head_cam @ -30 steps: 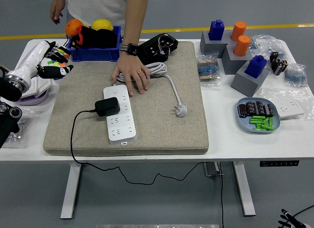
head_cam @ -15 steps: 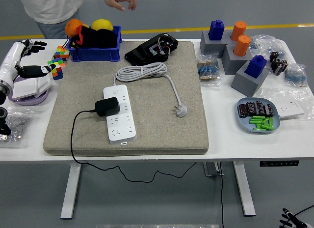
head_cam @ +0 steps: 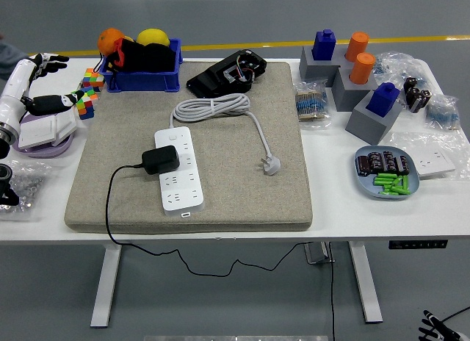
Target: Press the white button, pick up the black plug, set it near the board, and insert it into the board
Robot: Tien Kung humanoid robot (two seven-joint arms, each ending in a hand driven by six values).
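Note:
A white power strip [head_cam: 180,168] lies on a grey felt mat [head_cam: 220,142], with its white button at the far end [head_cam: 172,134]. A black plug [head_cam: 161,159] sits in the strip near its middle, its black cable [head_cam: 109,209] running off the mat's front edge. The strip's own white cord [head_cam: 220,106] is coiled behind it and ends in a white plug [head_cam: 272,164]. My left hand [head_cam: 38,82] is at the far left edge, above a purple dish, its fingers spread and empty. The right hand is just in view at the bottom right corner.
A blue bin [head_cam: 143,69] with fruit, a colour cube [head_cam: 90,82] and a black device [head_cam: 228,73] stand at the back. Grey blocks with blue and orange pieces [head_cam: 360,76], bagged parts and a blue plate [head_cam: 387,172] of batteries are at the right.
The person's hand, resting on the strip's far end a second ago, has withdrawn and the person is only partly in view at the left edge. My left hand has drawn back to the left edge.

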